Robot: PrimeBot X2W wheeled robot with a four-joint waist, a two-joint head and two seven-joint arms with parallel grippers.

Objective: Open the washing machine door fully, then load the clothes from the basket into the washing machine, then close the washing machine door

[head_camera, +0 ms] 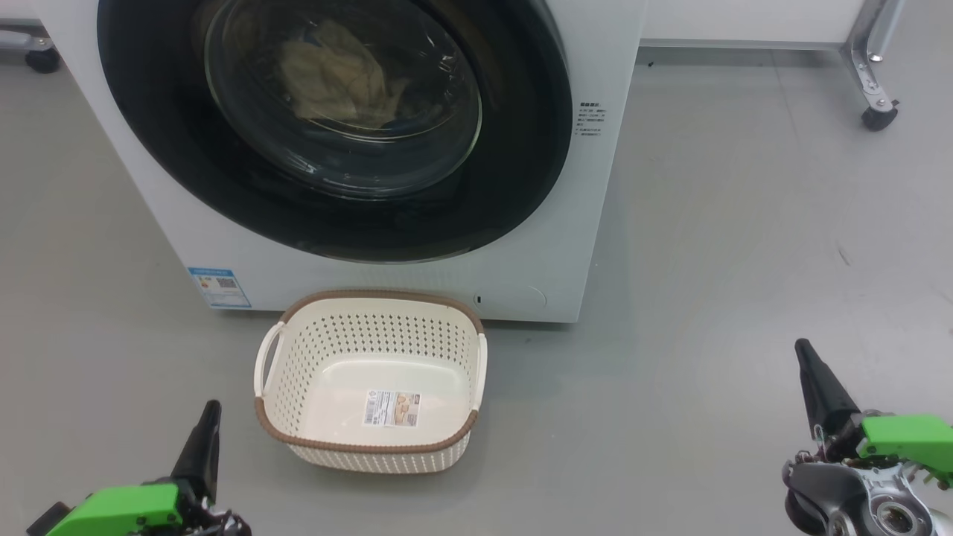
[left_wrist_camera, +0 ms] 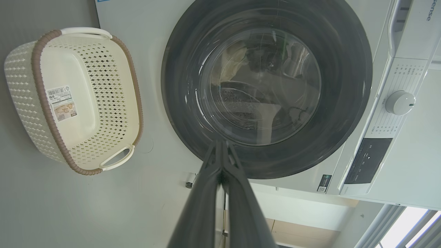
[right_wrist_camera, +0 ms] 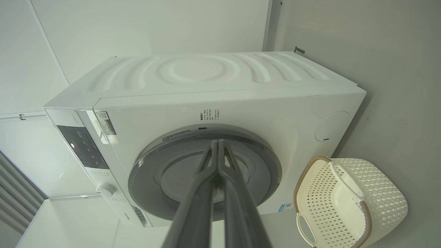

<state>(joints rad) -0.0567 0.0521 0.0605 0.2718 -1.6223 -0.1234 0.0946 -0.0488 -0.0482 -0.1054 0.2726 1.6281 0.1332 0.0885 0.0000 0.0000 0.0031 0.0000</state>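
The white washing machine (head_camera: 588, 186) stands ahead with its round black-ringed door (head_camera: 521, 171) shut. Through the door's glass bowl I see pale-yellow clothes (head_camera: 335, 74) lying inside the drum. The cream basket (head_camera: 372, 439) with a brown rim sits on the floor just in front of the machine, and only its label shows on its bottom. My left gripper (head_camera: 211, 406) is shut at the lower left, short of the basket. My right gripper (head_camera: 802, 346) is shut at the lower right, well clear of the basket. The door (left_wrist_camera: 344, 86) and basket (left_wrist_camera: 20, 69) also appear in the left wrist view, and the door (right_wrist_camera: 151, 179) and basket (right_wrist_camera: 386, 203) in the right wrist view.
Grey floor (head_camera: 744, 260) spreads out to the right of the machine. A metal leg on a castor wheel (head_camera: 878, 115) stands at the far right, another castor (head_camera: 41, 58) at the far left. A blue sticker (head_camera: 220, 286) marks the machine's lower front.
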